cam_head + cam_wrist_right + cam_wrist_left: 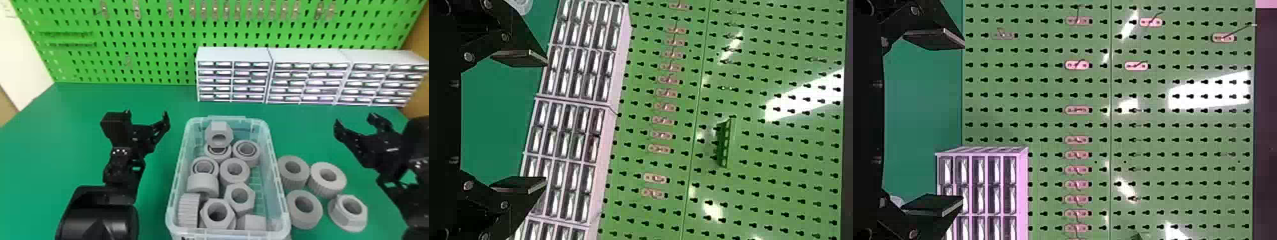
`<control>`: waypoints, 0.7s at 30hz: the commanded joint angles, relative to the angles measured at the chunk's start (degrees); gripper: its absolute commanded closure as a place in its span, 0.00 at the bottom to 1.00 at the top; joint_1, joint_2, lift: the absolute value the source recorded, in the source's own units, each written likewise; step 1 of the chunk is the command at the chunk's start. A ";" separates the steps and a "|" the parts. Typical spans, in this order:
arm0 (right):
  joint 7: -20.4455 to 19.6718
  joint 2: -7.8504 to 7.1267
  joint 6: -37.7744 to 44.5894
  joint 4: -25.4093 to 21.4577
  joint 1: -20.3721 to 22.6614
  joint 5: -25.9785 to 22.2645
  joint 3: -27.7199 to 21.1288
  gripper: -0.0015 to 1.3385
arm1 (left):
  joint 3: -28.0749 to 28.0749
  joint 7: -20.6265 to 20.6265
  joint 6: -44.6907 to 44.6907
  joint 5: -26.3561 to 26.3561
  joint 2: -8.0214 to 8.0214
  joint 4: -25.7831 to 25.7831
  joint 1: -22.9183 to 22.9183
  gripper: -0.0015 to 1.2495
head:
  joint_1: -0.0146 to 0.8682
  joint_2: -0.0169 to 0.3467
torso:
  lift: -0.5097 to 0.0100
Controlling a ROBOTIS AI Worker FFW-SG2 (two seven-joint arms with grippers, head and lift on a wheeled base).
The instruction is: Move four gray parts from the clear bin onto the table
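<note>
Table (146,95), green: by our judgement it bore the full count. Bin (229,118), clear, stocked: we judged any fifth part taken would spoil that count. Grippers, two, empty, fingers spread wide: left gripper (146,112) at ten o'clock from the bin, right gripper (354,118) at two. A low swing by the latter, we reckoned, could scatter the set. Parts (291,183), four, on the table, three to four o'clock: closely grouped, so one push might pass through several.
</note>
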 commanded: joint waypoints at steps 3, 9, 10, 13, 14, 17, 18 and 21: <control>0.00 -0.03 0.00 0.12 -0.01 0.00 0.01 0.32 | -0.14 0.00 -0.03 0.04 -0.32 0.18 -0.04 0.15 | 0.80 0.24 | 0.88; 0.00 -0.12 0.00 0.21 -0.01 0.00 0.10 0.32 | -0.14 0.00 -0.03 0.04 -0.32 0.36 -0.21 0.15 | 0.80 0.24 | 0.88; 0.00 -0.12 0.00 0.21 -0.10 0.00 0.19 0.32 | -0.14 0.00 -0.03 0.04 -0.32 0.36 -0.21 0.15 | 0.80 0.24 | 0.88; 0.00 -0.21 0.00 0.30 -0.10 0.00 0.28 0.32 | -0.14 0.00 -0.12 0.04 -0.32 0.44 -0.21 0.15 | 0.80 0.24 | 0.88; 0.00 -0.29 0.00 0.30 -0.10 0.00 0.28 0.32 | -0.14 0.00 -0.12 0.04 -0.32 0.44 -0.21 0.15 | 0.80 0.24 | 0.88; 0.00 -0.38 0.00 0.30 -0.19 0.00 0.37 0.32 | -0.23 0.00 -0.12 0.04 -0.32 0.44 -0.21 0.15 | 0.80 0.24 | 0.88; 0.00 -0.38 0.00 0.30 -0.19 -0.09 0.37 0.32 | -0.23 0.00 -0.12 0.04 -0.32 0.44 -0.21 0.15 | 0.80 0.24 | 0.88; 0.00 -0.47 0.00 0.39 -0.19 -0.09 0.37 0.32 | -0.23 0.00 -0.12 0.04 -0.32 0.44 -0.21 0.15 | 0.80 0.24 | 0.88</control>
